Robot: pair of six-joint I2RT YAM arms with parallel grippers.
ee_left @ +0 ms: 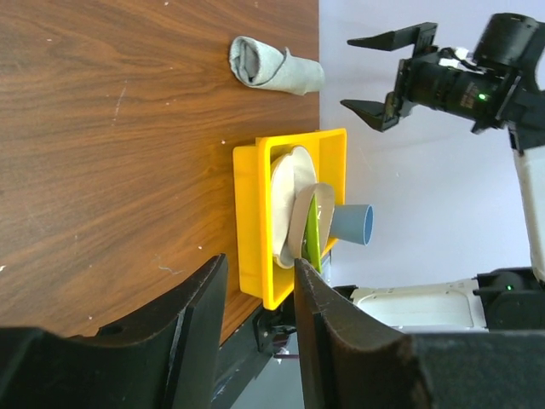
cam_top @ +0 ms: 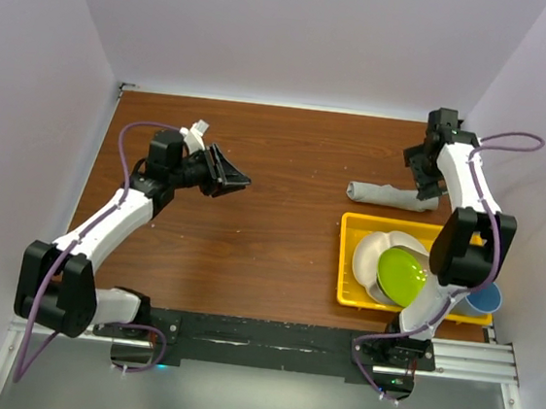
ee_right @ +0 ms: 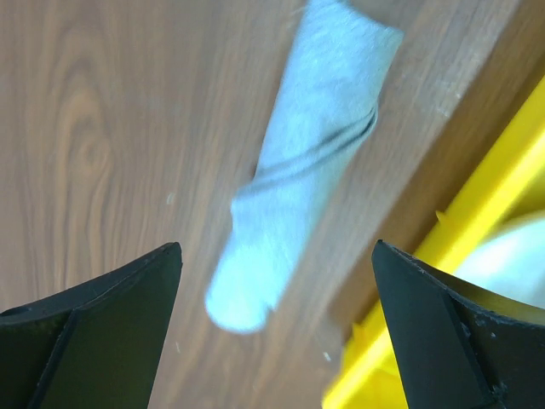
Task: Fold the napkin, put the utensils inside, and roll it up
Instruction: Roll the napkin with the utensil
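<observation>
The napkin [cam_top: 386, 194] lies on the wooden table as a tight light grey roll, just behind the yellow tray. It also shows as the napkin [ee_left: 274, 68] and, blurred, as the napkin [ee_right: 298, 179]. No utensils show in any view. My right gripper [cam_top: 426, 182] hovers over the roll's right end, wide open with nothing between its fingers, as the right wrist view of the gripper [ee_right: 274, 247] and the left wrist view of the gripper [ee_left: 347, 72] confirm. My left gripper [cam_top: 235, 177] hangs over the table's left half, far from the roll, its jaws [ee_left: 260, 260] apart and holding nothing.
A yellow tray [cam_top: 345, 261] at the right front holds white bowls [cam_top: 377, 253] and a green plate [cam_top: 402, 275]. A blue cup [cam_top: 485, 298] sits at its right end. White walls close in the table on three sides.
</observation>
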